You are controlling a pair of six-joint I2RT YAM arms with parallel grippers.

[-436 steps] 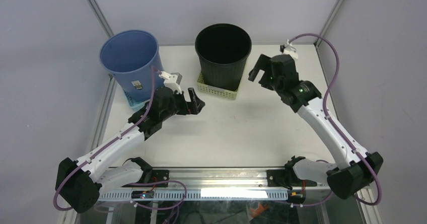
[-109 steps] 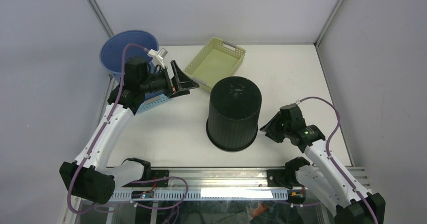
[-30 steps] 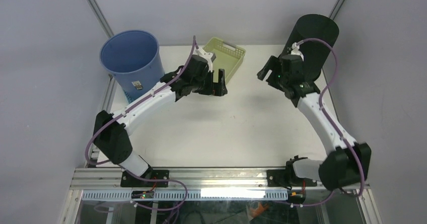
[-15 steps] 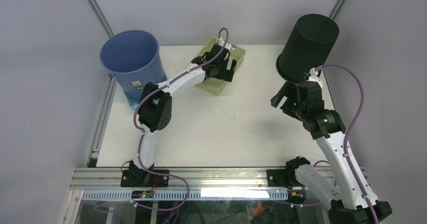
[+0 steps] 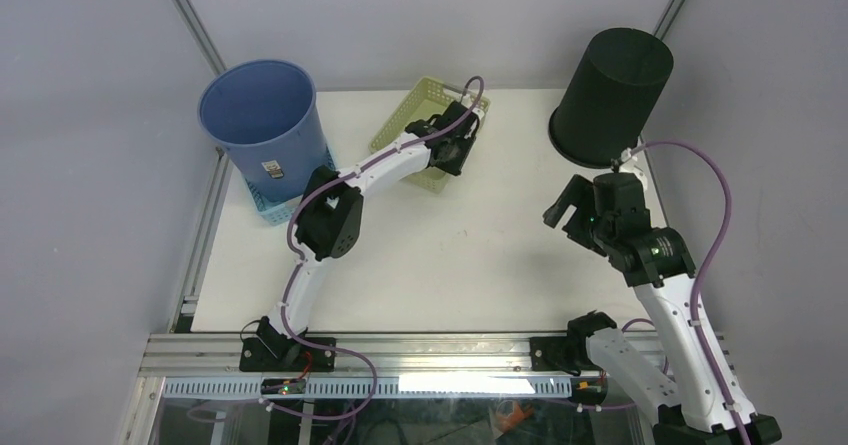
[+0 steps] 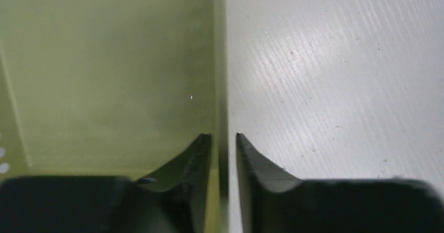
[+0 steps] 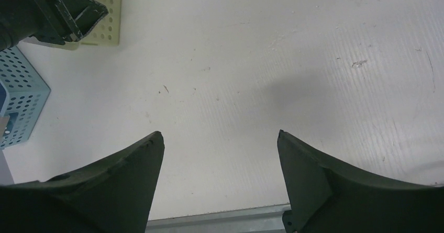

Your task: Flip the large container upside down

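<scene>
Having advanced, left gripper (image 6: 222,135) apparently pinches the green basket (image 6: 104,60).

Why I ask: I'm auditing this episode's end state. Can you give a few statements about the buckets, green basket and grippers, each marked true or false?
1. The black bucket is bottom-up. True.
2. The right gripper holds the black bucket. False: it is open over the table, with nothing between its fingers.
3. The left gripper is closed on a wall of the green basket. True.
4. The blue bucket lies on its side. False: it stands upright, mouth up.
</scene>
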